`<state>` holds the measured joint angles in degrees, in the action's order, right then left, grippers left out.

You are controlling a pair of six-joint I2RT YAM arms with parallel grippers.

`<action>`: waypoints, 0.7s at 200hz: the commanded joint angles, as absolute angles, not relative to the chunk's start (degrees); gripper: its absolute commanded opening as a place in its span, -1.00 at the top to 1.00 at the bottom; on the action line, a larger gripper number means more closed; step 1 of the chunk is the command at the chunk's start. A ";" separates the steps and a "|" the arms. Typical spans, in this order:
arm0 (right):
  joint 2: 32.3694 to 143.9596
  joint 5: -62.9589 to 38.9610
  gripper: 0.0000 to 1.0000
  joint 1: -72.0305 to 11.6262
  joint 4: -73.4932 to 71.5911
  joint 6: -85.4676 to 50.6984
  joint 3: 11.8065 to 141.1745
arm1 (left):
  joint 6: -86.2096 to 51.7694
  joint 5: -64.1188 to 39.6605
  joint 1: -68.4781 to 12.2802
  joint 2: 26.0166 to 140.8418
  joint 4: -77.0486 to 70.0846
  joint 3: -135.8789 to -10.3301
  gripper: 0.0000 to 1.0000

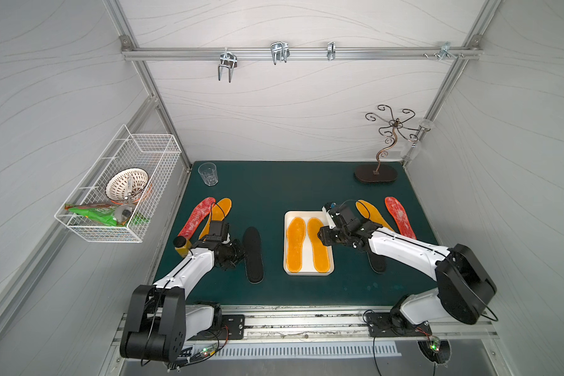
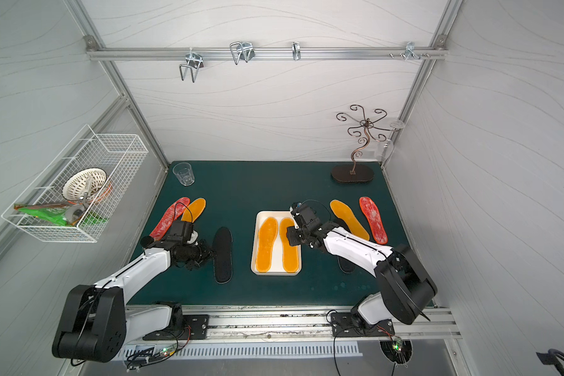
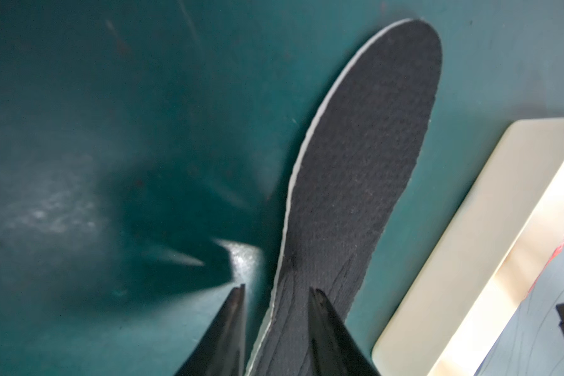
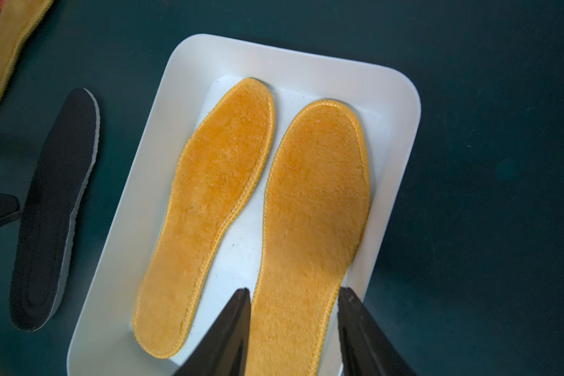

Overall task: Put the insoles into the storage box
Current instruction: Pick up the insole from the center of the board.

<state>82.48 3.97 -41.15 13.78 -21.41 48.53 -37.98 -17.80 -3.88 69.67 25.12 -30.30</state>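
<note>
1. Done so far: two orange-yellow fleecy insoles (image 1: 295, 244) lie flat, side by side, in the shallow white plastic storage box (image 1: 302, 215). The box sits mid-way across the dark green mat (image 1: 274, 188).
2. Left to do: six insoles are on the mat, so I judge the job about a quarter finished.
3. Left of the box: a black fabric insole (image 1: 253, 254) lies nearest it. Farther left are an orange-yellow insole (image 1: 223, 208) and a red white-mottled insole (image 1: 197, 216).
4. Right of the box: a second orange-yellow insole (image 1: 373, 216) and a second red mottled insole (image 1: 399, 218). A second black insole (image 1: 376, 265) is mostly hidden under the right arm.
5. Count: eight insoles (four orange-yellow, two black, two red) and one box.
6. The left gripper (image 3: 277, 288) has its jaws parted astride the long edge of the left black insole, clamping nothing.
7. The right gripper (image 4: 294, 289) hovers over the box with its jaws apart, either side of one boxed insole's end, holding nothing.
</note>
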 commanded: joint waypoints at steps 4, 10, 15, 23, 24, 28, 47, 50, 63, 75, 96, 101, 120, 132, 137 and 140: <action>80.50 3.67 0.04 -40.83 13.19 -21.10 47.88 | -34.24 -16.12 -4.13 71.05 27.28 -33.56 0.23; 80.46 3.47 0.04 -40.78 13.18 -21.15 47.76 | -33.59 -16.25 -4.13 71.50 27.19 -33.76 0.23; 80.42 3.23 0.04 -40.78 13.17 -21.11 47.73 | -33.05 -16.26 -4.14 71.83 26.96 -33.84 0.21; 80.21 3.08 0.04 -40.78 13.15 -21.01 47.74 | -32.50 -16.57 -4.13 72.31 26.20 -33.77 0.21; 80.19 3.08 0.04 -40.78 13.16 -21.01 47.69 | -32.46 -16.68 -4.13 72.36 26.02 -33.71 0.21; 80.08 2.97 0.04 -40.78 13.10 -21.02 47.69 | -32.31 -17.09 -4.13 72.61 25.37 -33.53 0.20; 79.55 2.88 0.03 -40.70 12.70 -21.05 47.25 | -32.52 -19.60 -4.13 73.77 21.51 -32.23 0.16; 79.45 2.89 0.03 -40.73 12.68 -21.01 47.23 | -32.56 -19.82 -4.13 74.01 21.00 -32.07 0.16; 79.37 2.81 0.02 -40.69 12.57 -21.05 47.13 | -32.78 -20.43 -4.13 75.31 19.26 -31.62 0.15; 79.34 2.63 0.02 -40.61 12.39 -21.01 47.08 | -32.87 -20.63 -4.13 76.53 18.39 -31.55 0.15; 79.48 2.06 0.02 -40.53 12.11 -21.14 46.96 | -32.95 -20.31 -4.13 78.24 17.60 -31.71 0.23; 79.52 2.02 0.02 -40.44 12.04 -21.12 46.88 | -33.04 -20.18 -4.13 78.53 17.42 -31.71 0.26; 79.40 1.97 0.02 -40.32 11.87 -21.10 46.76 | -33.52 -19.63 -4.13 79.33 16.88 -31.71 0.61; 79.29 1.94 0.02 -40.11 11.79 -21.12 46.54 | -33.83 -19.27 -4.13 79.62 16.79 -31.72 0.74; 79.18 2.08 0.02 -40.04 11.69 -21.26 46.47 | -33.92 -19.21 -4.13 79.63 16.74 -31.68 0.77; 79.12 2.15 0.02 -40.00 11.65 -21.24 46.39 | -33.97 -19.09 -4.13 79.63 16.76 -31.72 0.79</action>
<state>80.62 2.52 -40.56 12.62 -21.39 47.33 -34.06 -20.23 -3.86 78.39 17.37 -31.77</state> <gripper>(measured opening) 0.491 0.133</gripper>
